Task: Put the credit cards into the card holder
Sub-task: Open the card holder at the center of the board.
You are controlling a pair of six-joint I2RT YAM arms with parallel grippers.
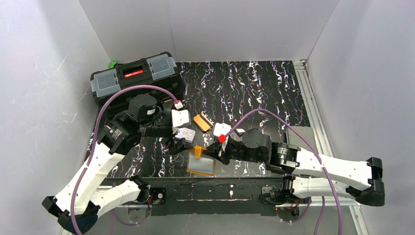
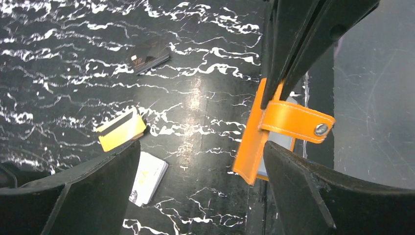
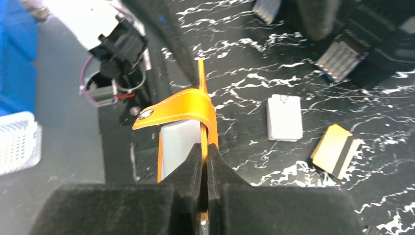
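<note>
Right jaws clamp tight on an orange flap of the card holder (image 3: 182, 110), high above the near edge of the surface (image 2: 195, 98). Left jaws gape wide just beside it. Credit cards (image 2: 121, 129) lie scattered beyond.

No wording can be read for certain. The red label (image 1: 134, 72) on the lid of the black toolbox (image 1: 139, 81) is too small to make out. Gold print on the black card (image 2: 149, 55) is blurred, possibly three letters. The pale card (image 2: 149, 176) carries a yellow emblem, its lettering illegible.
</note>
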